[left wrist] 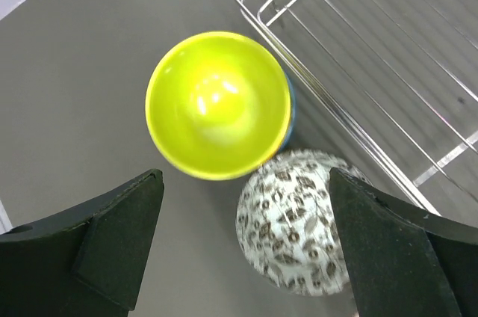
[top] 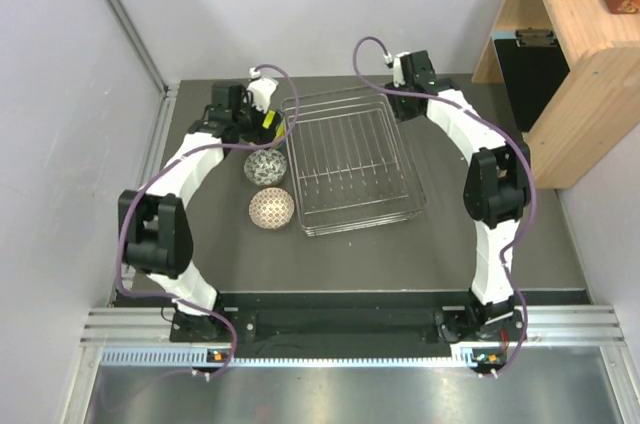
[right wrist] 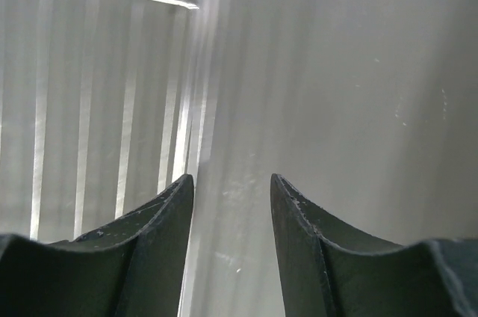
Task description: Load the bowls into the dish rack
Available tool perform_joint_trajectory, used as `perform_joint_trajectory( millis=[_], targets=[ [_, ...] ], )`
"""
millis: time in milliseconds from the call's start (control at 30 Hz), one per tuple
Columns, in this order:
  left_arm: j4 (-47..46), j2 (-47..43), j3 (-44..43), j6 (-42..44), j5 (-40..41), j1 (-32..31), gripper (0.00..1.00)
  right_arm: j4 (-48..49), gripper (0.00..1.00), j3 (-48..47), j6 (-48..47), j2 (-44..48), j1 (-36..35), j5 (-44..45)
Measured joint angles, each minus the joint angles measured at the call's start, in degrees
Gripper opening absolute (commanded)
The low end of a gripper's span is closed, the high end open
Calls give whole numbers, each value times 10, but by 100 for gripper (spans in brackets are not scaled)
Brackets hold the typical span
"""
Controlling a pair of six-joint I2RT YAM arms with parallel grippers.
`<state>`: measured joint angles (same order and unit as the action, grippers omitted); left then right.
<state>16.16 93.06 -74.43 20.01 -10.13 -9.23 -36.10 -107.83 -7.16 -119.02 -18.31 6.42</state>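
The wire dish rack (top: pixel 350 159) stands mid-table, and no bowl shows in it. Left of it lie a brownish-grey patterned bowl (top: pixel 265 166) and a pinkish-red patterned bowl (top: pixel 271 208), both dome side up. A lime-yellow bowl (left wrist: pixel 216 104) sits upright with a blue rim (left wrist: pixel 290 111) peeking from under it, next to the brownish-grey bowl (left wrist: pixel 295 220) and the rack (left wrist: pixel 358 55). My left gripper (left wrist: pixel 245 179) hovers open above these bowls, touching none. My right gripper (right wrist: pixel 231 179) stands open and empty beside the rack's rim (right wrist: pixel 194 70), at the rack's far right corner (top: pixel 405 94).
A wooden shelf (top: pixel 580 64) with books stands on the table at the back right. A grey wall runs behind the table and a metal rail (top: pixel 350 329) lines the near edge.
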Motion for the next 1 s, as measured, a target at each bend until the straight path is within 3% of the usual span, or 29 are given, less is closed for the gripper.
perform_joint_trajectory(
  millis=[367,600,1000],
  targets=[
    [1,97,-65,5,97,-37,96,21,48,-4,44,-10,96,-40],
    [2,128,-95,7,114,-62,95,41,47,2,57,-9,103,-73],
    [9,93,-83,-6,110,-66,96,43,34,157,90,31,91,-98]
  ],
)
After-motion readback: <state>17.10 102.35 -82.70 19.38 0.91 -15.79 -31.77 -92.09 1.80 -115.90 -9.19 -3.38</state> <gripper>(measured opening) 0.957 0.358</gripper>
